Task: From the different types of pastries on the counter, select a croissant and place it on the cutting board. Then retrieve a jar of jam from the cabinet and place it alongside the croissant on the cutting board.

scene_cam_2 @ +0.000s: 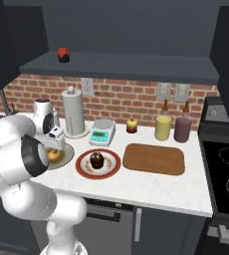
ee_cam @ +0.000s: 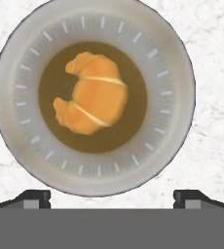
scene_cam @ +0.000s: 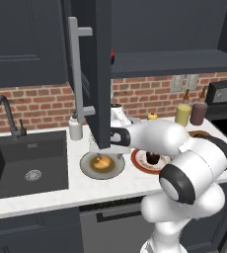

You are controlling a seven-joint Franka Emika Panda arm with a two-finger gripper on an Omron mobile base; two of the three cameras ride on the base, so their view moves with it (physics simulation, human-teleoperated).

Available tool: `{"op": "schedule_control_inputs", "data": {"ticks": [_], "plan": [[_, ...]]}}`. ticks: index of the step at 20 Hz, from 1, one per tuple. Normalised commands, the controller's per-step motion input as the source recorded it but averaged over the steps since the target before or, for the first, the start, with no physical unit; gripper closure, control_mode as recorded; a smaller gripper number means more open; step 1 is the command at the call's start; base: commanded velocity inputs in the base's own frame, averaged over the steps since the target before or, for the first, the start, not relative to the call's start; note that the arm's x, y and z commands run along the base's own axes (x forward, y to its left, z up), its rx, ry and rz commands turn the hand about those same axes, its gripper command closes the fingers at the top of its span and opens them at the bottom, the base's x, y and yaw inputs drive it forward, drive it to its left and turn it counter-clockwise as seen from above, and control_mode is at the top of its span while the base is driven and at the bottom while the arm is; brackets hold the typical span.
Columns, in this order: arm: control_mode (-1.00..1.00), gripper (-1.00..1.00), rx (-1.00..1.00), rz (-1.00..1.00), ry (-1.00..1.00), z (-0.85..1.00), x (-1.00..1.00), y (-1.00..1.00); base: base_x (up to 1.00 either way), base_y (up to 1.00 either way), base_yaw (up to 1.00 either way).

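Observation:
The golden-orange croissant (ee_cam: 92, 92) lies in the dark middle of a grey plate (ee_cam: 16, 87) on the white counter (scene_cam_2: 151, 191). My gripper (ee_cam: 112, 200) hangs straight above it, open, both tips apart and clear of the plate. From the right base view the hand (scene_cam_2: 55, 139) stands over the croissant (scene_cam_2: 53, 155). The dark muffin (scene_cam_2: 96, 160) sits on the red-rimmed plate (scene_cam_2: 111, 169). To its right the brown cutting board (scene_cam_2: 154, 158) lies bare. The red jar of jam (scene_cam_2: 63, 55) stands on the shelf of the open cabinet (scene_cam_2: 121, 64).
The open cabinet door (scene_cam: 103, 74) with its silver handle (scene_cam: 76, 74) hangs over the counter in front of the hand. The dark sink (scene_cam: 29, 163) lies left. Paper towel roll (scene_cam_2: 72, 112), scale (scene_cam_2: 102, 132), small jar (scene_cam_2: 132, 125) and two bottles (scene_cam_2: 162, 127) line the wall; the stove (scene_cam_2: 226, 169) is right.

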Motion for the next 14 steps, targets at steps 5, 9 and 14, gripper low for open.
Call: {"op": "schedule_control_inputs", "data": {"ticks": [5,9,14], "plan": [[-1.00,-1.00,0.00,0.00,0.05,-0.01,0.00,0.02,0.00,0.00,0.00],[-1.00,-1.00,0.00,0.00,0.03,-0.18,0.00,0.00,0.00,0.00,0.00],[-1.00,-1.00,0.00,0.00,0.00,-0.27,0.00,0.00,0.00,0.00,0.00]]}}
